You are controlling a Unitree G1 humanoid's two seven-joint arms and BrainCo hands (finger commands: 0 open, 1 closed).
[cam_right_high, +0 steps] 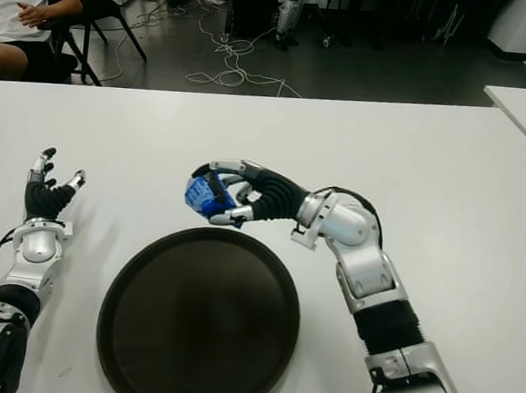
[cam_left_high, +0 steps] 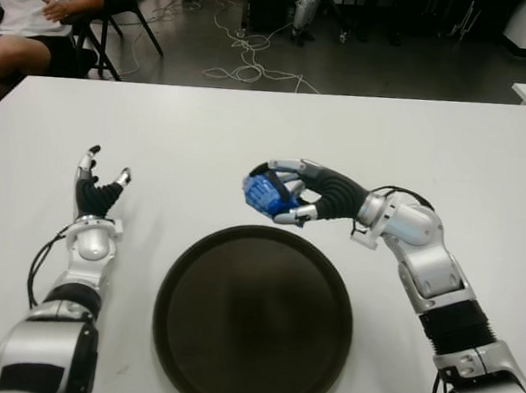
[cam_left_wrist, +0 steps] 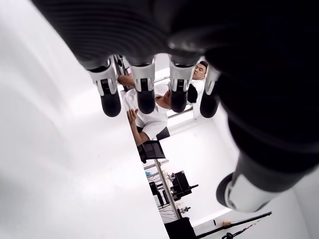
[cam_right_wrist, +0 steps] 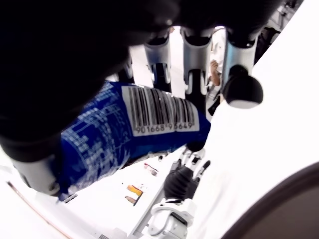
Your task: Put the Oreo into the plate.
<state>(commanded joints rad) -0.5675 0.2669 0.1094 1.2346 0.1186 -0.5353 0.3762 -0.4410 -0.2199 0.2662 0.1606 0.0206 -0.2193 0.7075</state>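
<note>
Carry step: right hand clamped on Oreo, just off plate rim at 12 o'clock. Next: move over plate, release. Left hand idle, fingers spread, at plate's 10 o'clock.

A wide white bench lies bare around a dark round plate. The plate's inside holds nothing. Just beyond the plate's far rim, the right hand hangs, clutching a blue Oreo packet. Left of the plate, apart from it, the left hand shows with fingers spread.
</note>
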